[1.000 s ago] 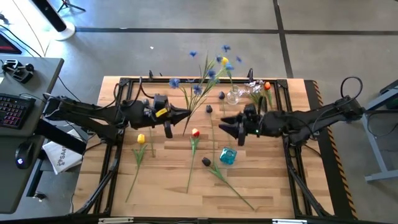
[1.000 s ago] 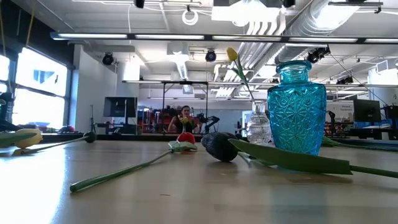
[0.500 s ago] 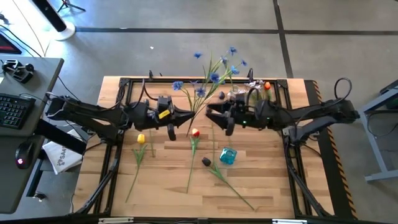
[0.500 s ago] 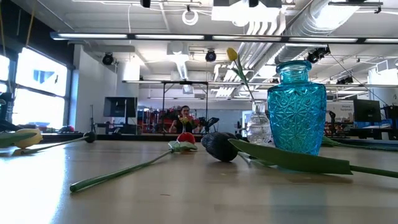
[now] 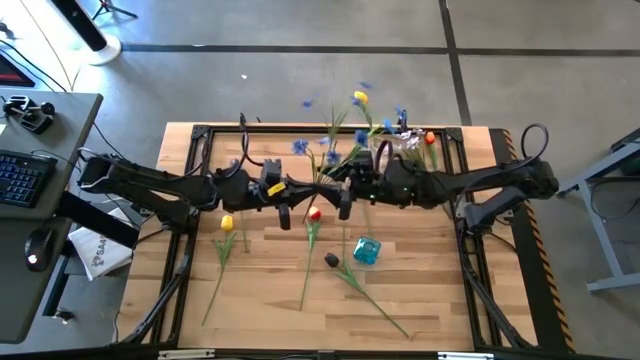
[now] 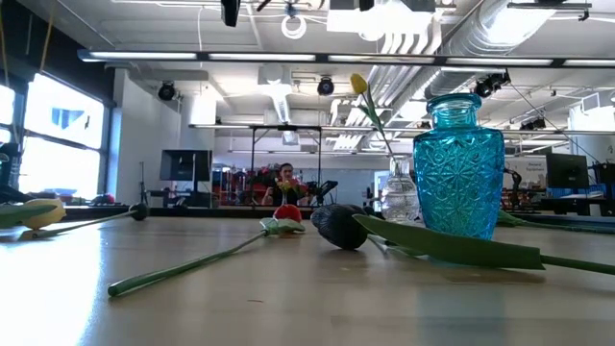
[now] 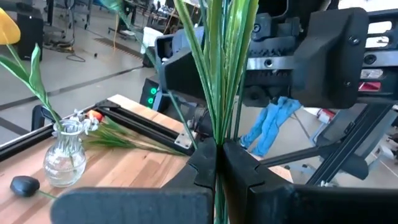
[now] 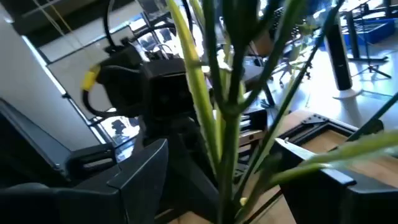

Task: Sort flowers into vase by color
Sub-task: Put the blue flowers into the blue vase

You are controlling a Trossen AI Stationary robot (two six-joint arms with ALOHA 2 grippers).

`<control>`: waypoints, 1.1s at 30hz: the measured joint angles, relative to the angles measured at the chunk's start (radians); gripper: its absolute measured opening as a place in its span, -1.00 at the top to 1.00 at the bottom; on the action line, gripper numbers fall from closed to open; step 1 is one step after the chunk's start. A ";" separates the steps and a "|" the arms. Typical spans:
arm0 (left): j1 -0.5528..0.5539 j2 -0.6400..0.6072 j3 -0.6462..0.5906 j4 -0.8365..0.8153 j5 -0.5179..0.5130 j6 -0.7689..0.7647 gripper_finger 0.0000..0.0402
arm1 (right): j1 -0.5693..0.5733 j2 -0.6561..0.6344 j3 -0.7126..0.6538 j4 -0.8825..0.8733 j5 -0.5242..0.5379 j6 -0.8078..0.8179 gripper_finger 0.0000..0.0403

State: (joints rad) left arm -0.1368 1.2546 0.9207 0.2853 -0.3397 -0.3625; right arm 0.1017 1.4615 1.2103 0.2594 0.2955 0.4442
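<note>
My left gripper [image 5: 303, 189] is over the table's middle, shut on a blue spray [image 5: 333, 140] whose stems rise from its fingers [image 7: 205, 163]. My right gripper [image 5: 340, 190] stands open right beside it, a finger on either side of the same stems [image 8: 219, 124]; whether it touches them I cannot tell. A clear glass vase [image 5: 379, 152] near the far edge holds a yellow tulip [image 5: 360, 98]. The blue vase [image 5: 367, 250] stands nearer. A red tulip [image 5: 314, 213], a yellow tulip [image 5: 227, 223] and a dark purple tulip [image 5: 332, 260] lie flat on the table. My left gripper pinches the blue spray's bundled green stems [image 7: 216, 134] between its two fingers, low on the stems. The fingers come level from the table's left, across the stems. The spray is lifted clear and stands up, leaning toward the far edge, with its blossoms above.
An orange tulip [image 5: 430, 138] and pale blossoms [image 5: 405, 135] lie by the glass vase. A black metal frame [image 5: 195, 160] borders the wooden table. A desk with keyboard [image 5: 25, 175] is off the left side. A person [image 6: 286, 179] is far back in the room.
My right gripper has travelled toward the table's left, from beside the glass vase up to the held stems, its fingers now around them. My left gripper has shifted slightly right, and the spray has swung with it, its blossoms moving toward the glass vase.
</note>
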 joint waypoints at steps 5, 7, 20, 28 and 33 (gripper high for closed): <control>0.000 0.003 0.000 -0.005 0.000 0.000 1.00 | -0.003 0.016 0.028 -0.030 0.000 -0.001 -0.19; 0.000 0.002 0.000 -0.009 0.000 0.000 1.00 | -0.004 0.016 0.046 -0.071 -0.004 -0.009 -0.09; 0.000 0.003 0.000 -0.011 0.001 0.000 1.00 | -0.008 -0.157 0.261 -0.736 -0.039 0.043 -0.39; 0.000 0.003 0.000 -0.009 -0.001 0.000 1.00 | 0.038 -0.138 0.170 -0.797 -0.016 0.132 -0.67; 0.000 0.003 0.000 -0.002 -0.004 0.006 1.00 | 0.016 -0.096 0.056 -0.465 -0.009 0.139 -0.65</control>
State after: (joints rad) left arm -0.1368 1.2572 0.9207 0.2829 -0.3435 -0.3565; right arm 0.1181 1.3658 1.2665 -0.2052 0.2869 0.5834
